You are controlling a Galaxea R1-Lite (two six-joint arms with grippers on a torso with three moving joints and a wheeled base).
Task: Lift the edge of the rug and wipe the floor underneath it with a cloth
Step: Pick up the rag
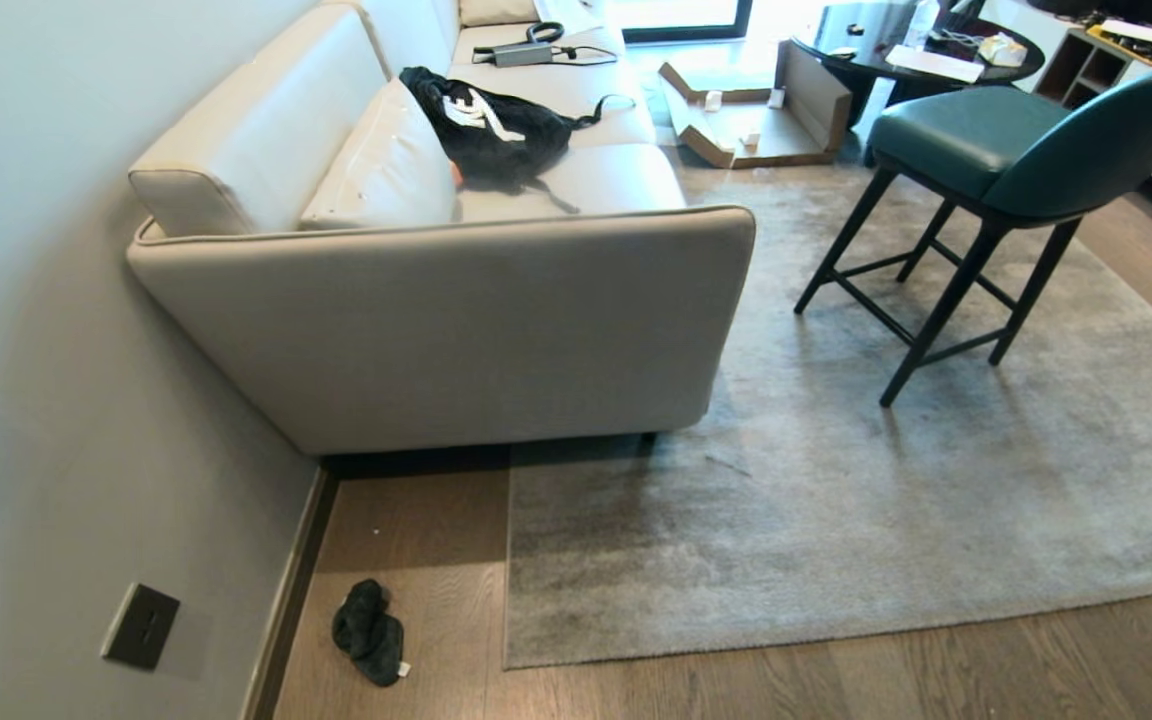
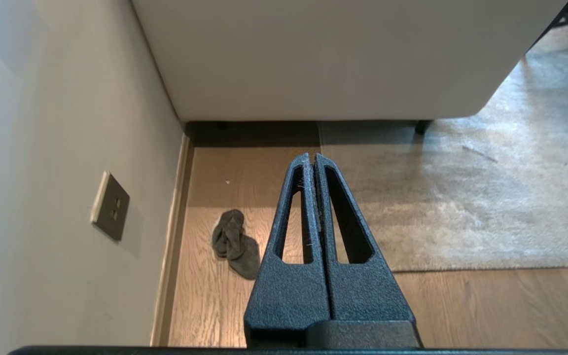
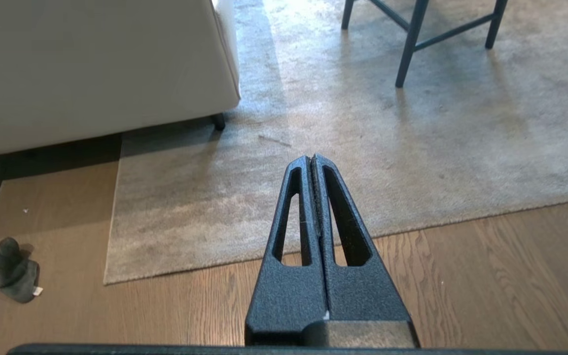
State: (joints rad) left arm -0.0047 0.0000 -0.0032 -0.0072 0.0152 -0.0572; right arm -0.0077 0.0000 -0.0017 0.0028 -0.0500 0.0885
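- The rug [image 1: 836, 500] lies flat on the floor [image 1: 836, 670], its near-left corner free and its far-left part running under the sofa [image 1: 456, 320]; no edge is lifted yet, so the task appears to be at its very start.
- The cloth [image 1: 369, 632] lies crumpled on bare floor at the near left, between the wall skirting and the rug's left edge, close to both but touching neither; a small white tag shows at its near end. Judgement: it must be picked up before any wiping.
- The left gripper [image 2: 312, 160] hangs above the floor near the rug's left edge, fingers pressed together, holding nothing.
- The right gripper [image 3: 312, 160] hangs above the rug's near edge, fingers likewise pressed together and empty. Neither arm appears in the head view.
- Judgement: the free near-left corner is the sensible place to lift, being clear of furniture weight.
- Obstructions: the sofa leg [image 3: 219, 122] rests on the rug at the far left, pinning that part; the green chair [image 1: 996, 170] stands on the rug at the far right, well apart from the corner.
- The wall [image 1: 56, 400], with its socket plate [image 1: 140, 626], crowds the cloth on the left, leaving a narrow approach.
- Other items: a black bag [image 1: 491, 125] on the sofa seat, cardboard pieces [image 1: 756, 120] and a round table [image 1: 916, 45] far off; none interferes.
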